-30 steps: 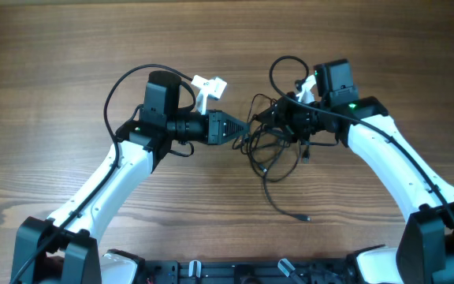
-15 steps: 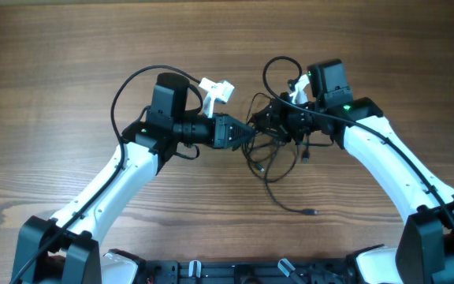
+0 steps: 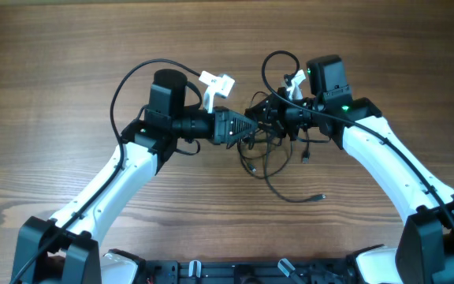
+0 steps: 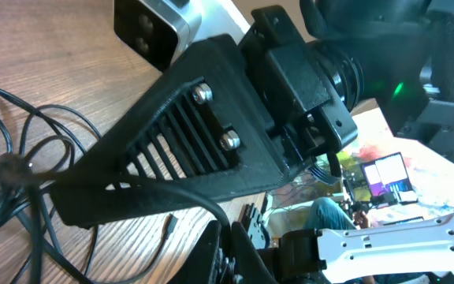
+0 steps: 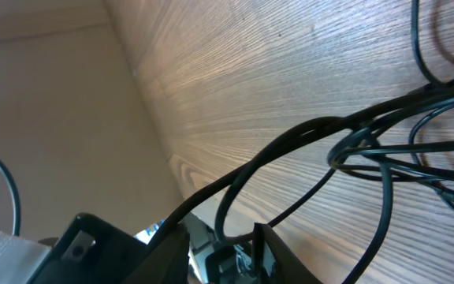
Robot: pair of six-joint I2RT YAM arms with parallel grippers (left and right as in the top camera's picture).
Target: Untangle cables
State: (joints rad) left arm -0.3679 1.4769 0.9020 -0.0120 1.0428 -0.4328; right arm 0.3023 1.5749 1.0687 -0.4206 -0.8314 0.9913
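Overhead, the tangled cables (image 3: 268, 154) hang bunched above the table (image 3: 69, 63) between both arms, with one plug (image 3: 320, 197) trailing loose. The left tool (image 3: 251, 128) and right tool (image 3: 262, 114) nearly meet, the left clamped on a cable, the right part open.

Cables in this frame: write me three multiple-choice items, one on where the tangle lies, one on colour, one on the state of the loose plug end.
1. Where is the tangle of cables?
A) by the left arm's base
B) between the left gripper and the right gripper
C) hanging off the near edge

2. What colour are the cables?
A) white
B) red
C) black

3. The loose plug end is:
A) dangling free above the table
B) held in a gripper
C) plugged into a socket

Answers: 1 B, the overhead view shows both grippers meeting at the bunch. 2 C, every cord is black. 3 A, it dangles above the table apart from both grippers.
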